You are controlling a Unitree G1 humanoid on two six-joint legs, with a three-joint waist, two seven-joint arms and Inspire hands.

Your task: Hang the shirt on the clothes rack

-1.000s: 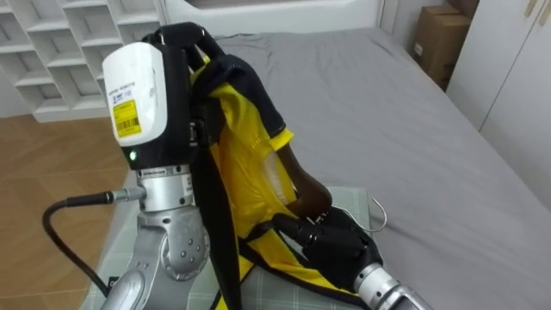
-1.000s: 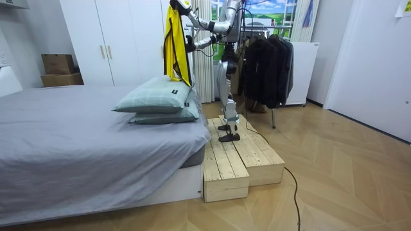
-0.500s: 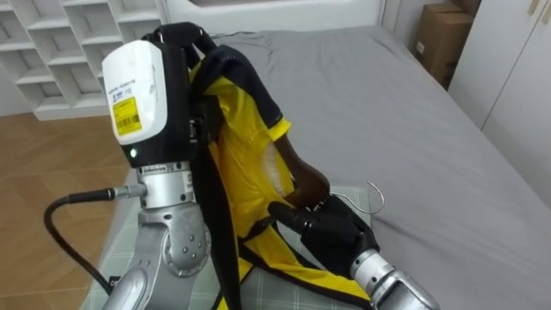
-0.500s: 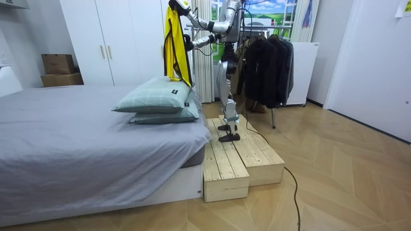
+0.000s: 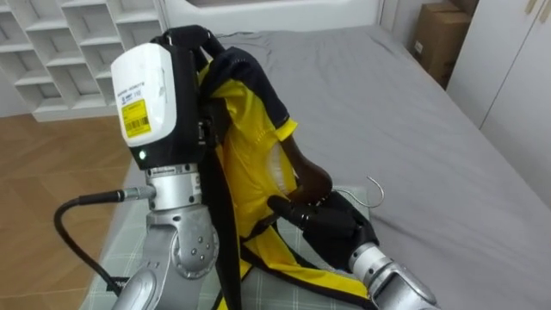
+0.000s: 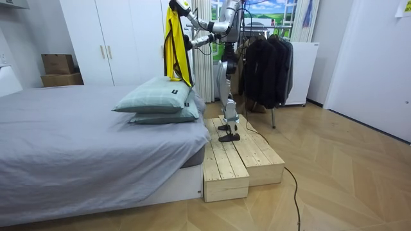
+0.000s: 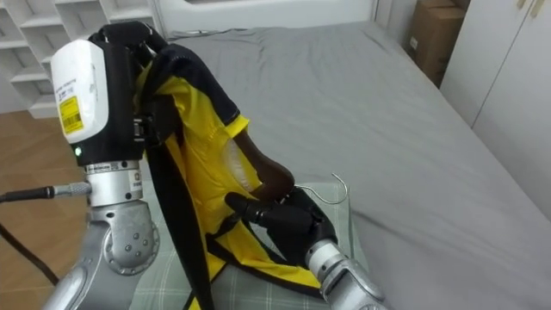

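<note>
My left hand [image 5: 185, 39] is raised high, its fingers curled on the collar of a yellow and black shirt [image 5: 245, 164] that hangs down from it. Lower down, my right hand [image 5: 331, 226] is open at a brown wooden hanger [image 5: 308, 178] pushed into the shirt; its metal hook [image 5: 372, 191] sticks out to the right. In the room view I stand on a wooden platform [image 6: 237, 160] beside the bed, holding the shirt [image 6: 174, 45] up over the pillows, with the left hand [image 6: 174, 5] on top and the right hand [image 6: 188, 43] at mid height.
A grey bed [image 5: 413, 129] spreads out ahead, with pale green pillows [image 6: 157, 96] right under the shirt. White shelves [image 5: 52, 43] stand at the far left, a cardboard box [image 5: 441, 39] at the far right. A rack of dark clothes [image 6: 266, 61] stands behind me.
My right hand has moved a little, still open at the hanger. The left hand still holds the shirt up.
</note>
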